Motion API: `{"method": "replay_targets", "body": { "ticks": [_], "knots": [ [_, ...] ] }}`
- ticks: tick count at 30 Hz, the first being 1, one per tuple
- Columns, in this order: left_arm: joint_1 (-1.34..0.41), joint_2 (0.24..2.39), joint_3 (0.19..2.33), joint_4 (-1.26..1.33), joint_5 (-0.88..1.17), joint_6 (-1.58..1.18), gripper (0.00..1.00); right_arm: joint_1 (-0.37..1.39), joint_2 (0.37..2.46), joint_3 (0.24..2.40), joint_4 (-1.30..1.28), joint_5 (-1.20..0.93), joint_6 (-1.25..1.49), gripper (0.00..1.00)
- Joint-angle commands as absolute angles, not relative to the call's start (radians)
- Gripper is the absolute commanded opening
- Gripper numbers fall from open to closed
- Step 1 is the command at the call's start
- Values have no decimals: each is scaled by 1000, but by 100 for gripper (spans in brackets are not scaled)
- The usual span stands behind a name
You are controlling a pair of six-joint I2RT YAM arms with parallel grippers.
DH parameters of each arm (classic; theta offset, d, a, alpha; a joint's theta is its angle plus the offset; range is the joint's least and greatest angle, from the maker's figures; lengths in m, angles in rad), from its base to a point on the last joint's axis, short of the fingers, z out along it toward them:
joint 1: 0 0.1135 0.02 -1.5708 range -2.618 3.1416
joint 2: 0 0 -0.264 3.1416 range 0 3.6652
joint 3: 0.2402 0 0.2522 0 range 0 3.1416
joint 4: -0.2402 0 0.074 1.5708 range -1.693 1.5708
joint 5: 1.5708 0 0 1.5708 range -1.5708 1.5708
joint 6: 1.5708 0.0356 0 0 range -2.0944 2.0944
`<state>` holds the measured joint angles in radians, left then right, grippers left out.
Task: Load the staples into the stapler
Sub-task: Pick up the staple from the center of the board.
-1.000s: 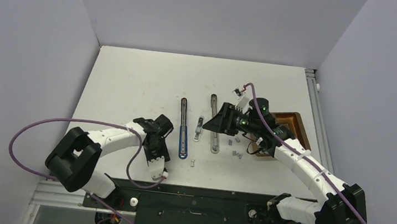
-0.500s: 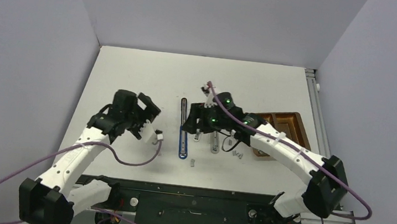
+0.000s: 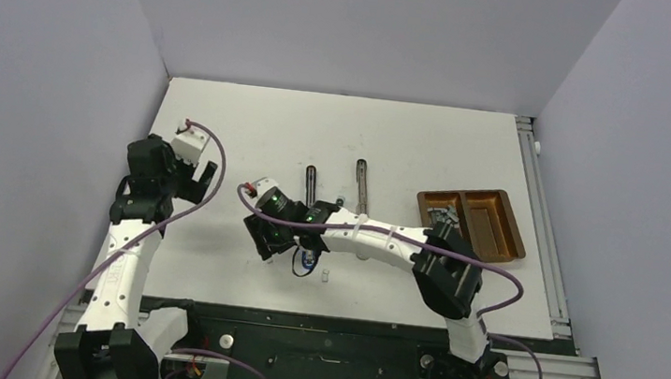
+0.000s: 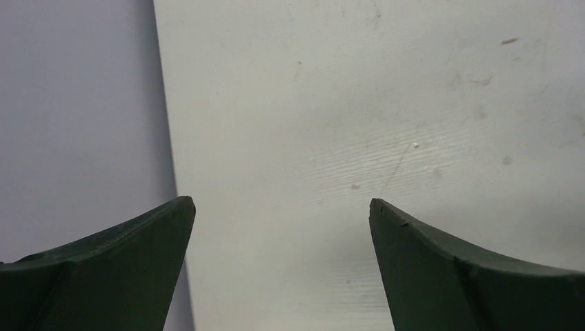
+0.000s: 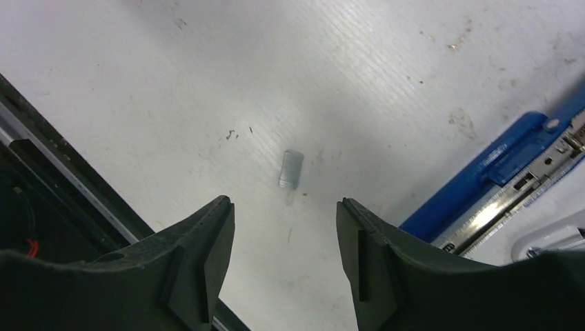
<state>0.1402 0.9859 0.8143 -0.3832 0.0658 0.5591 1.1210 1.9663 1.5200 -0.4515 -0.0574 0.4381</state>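
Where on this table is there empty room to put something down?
The far strip of the table, between the back wall and the stapler, is bare. So is the near right corner, between the tray and the near edge. The middle is crowded: stapler parts, loose staple strips and the right gripper.

Two arms (image 3: 122, 257) (image 3: 373, 240), one tray (image 3: 495, 227) — one blue stapler (image 5: 509, 146), some loose staple strips (image 5: 292, 169)

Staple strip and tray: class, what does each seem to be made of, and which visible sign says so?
Staple strip: likely metal, silvery-grey with a faint sheen. Tray: possibly wood or brown plastic; warm brown, matte, too small to tell grain.
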Motion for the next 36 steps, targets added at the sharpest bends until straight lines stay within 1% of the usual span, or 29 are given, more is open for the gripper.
{"method": "replay_targets", "body": {
  "ticks": [1,4,9,17,25,27,32,36],
  "knots": [
    [166,997,861,-382,160,138,96,1165,2040,1647,-486,51,396,55],
    [170,1012,839,-349,183,60,96,1182,2091,1684,-489,72,400,55],
    [173,1026,769,-248,185,36,96,1200,2150,1722,-519,114,423,55],
    [172,1060,757,-225,215,38,96,1206,2197,1712,-530,155,445,49],
    [173,1067,765,-235,241,45,96,1207,2218,1706,-511,136,442,47],
    [173,1067,766,-239,240,49,96,1207,2219,1701,-509,135,444,45],
    [172,1068,771,-240,237,55,96,1209,2226,1705,-517,149,454,34],
    [172,1064,778,-249,245,57,96,1213,2232,1715,-524,158,461,32]
  ]
}}
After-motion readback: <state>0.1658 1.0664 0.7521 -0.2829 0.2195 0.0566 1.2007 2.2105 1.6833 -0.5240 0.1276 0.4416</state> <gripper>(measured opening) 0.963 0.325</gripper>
